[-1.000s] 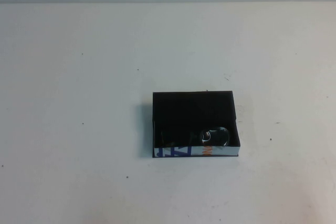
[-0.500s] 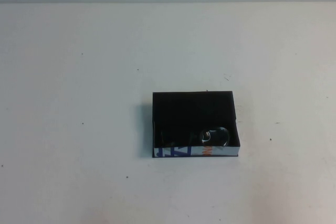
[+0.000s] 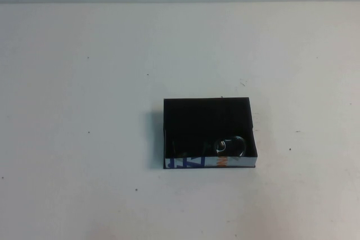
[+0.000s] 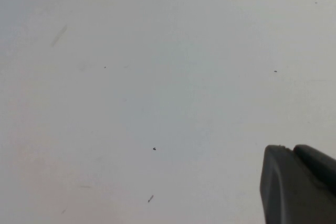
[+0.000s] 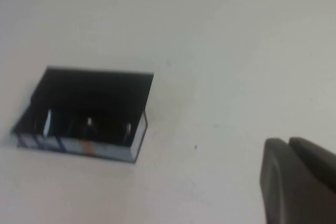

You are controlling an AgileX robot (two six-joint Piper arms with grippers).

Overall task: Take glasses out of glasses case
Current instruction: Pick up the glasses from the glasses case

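An open glasses case (image 3: 209,133) sits on the white bench (image 3: 84,82), a little toward the right of centre and nearer the front edge than the back, its white-blue lettered wall facing the robot's side. Inside, against that lettered wall, the glasses (image 3: 230,146) lie in the black interior, one clear lens catching the light toward the case's right end, the rest of the dark frame hard to pick out against the lining. The task appears not yet begun: the glasses rest wholly inside the case and neither arm shows in the high view. The left gripper (image 4: 298,184) appears only as two dark fingers closed together at the corner of its wrist view, above bare bench with nothing near it; its jaws are shut, and it has hold of nothing visible. The right gripper (image 5: 297,179) likewise shows two dark fingers closed together, well apart from the case, which lies within its wrist view; its jaws too are shut. All remains to do: reach in, grasp the frame, lift it clear.
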